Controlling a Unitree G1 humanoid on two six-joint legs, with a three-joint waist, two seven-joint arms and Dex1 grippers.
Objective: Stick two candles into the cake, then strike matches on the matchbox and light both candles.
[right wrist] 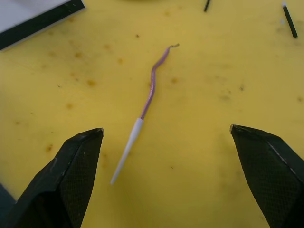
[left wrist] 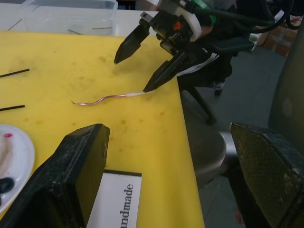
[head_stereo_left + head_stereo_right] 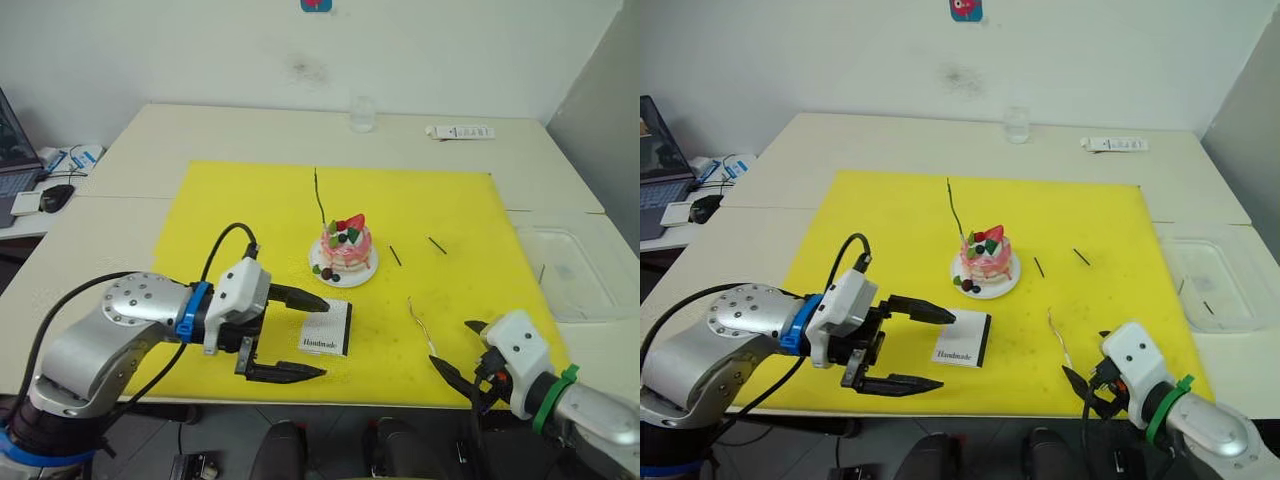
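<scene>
The pink-and-white cake sits on its white plate mid-mat. One candle stands upright in the cake's left side. A second candle lies on the mat near the front edge. My right gripper is open just behind its white end, with the candle stretching away between the fingers and untouched. My left gripper is open at the matchbox, one finger above it and one beside its near edge. Two matches lie right of the cake.
A yellow mat covers the table's middle. A clear plastic tray holding thin sticks sits at the right edge. A glass and a remote stand at the back. A laptop and mouse are far left.
</scene>
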